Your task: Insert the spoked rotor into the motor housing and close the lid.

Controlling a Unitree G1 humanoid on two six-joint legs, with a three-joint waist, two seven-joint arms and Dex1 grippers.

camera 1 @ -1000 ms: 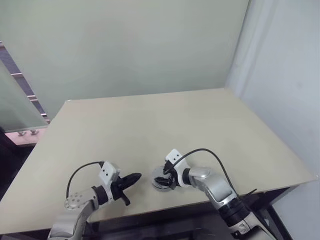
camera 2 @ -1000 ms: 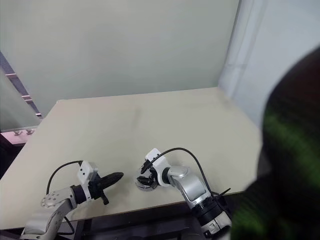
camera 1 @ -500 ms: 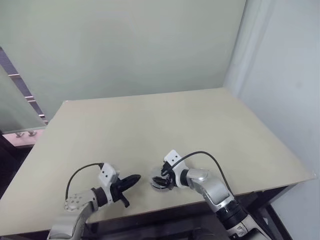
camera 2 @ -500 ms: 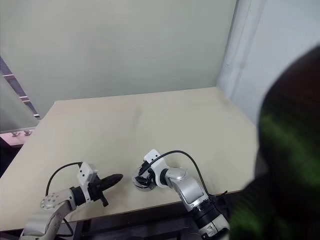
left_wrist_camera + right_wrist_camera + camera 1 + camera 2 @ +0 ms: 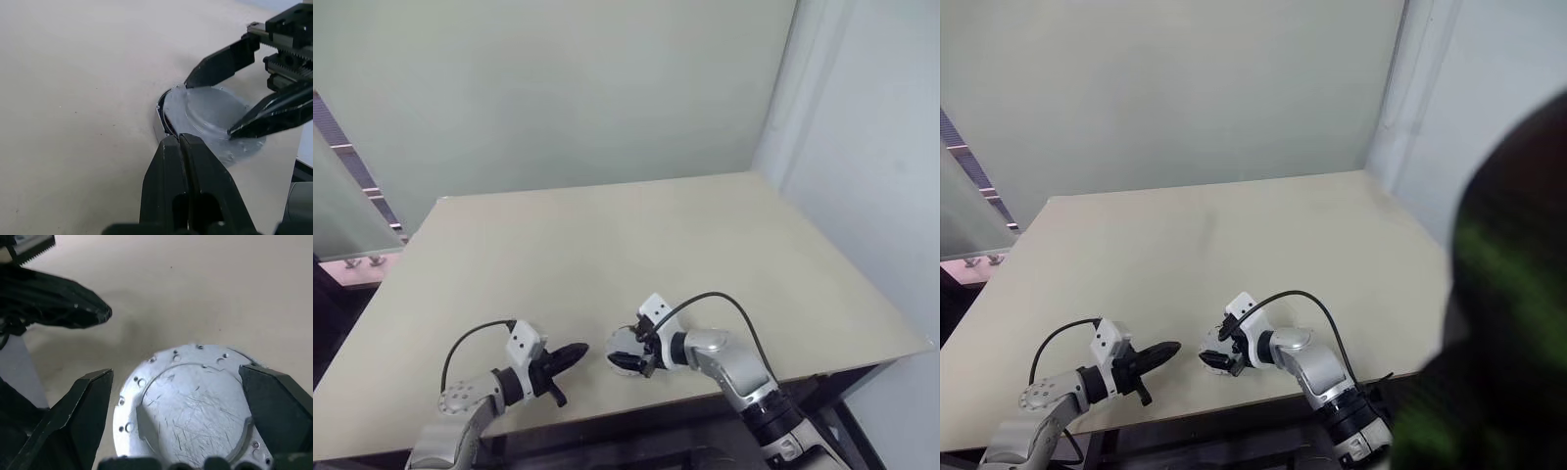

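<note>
My right gripper [image 5: 186,396] stands with its fingers spread wide on either side of a scratched silver lid [image 5: 190,406], which lies flat near the front edge of the table [image 5: 607,245]. I judge this lid caps the motor housing [image 5: 164,117], whose dark rim peeks out beneath; the spoked rotor is hidden, presumably inside. The jaws straddle the lid without pinching it, as if just letting go. My left gripper [image 5: 182,142] is pinched shut, empty, just beside the housing, perhaps to steady it. A second ago my right fingers sat closer together over the lid.
</note>
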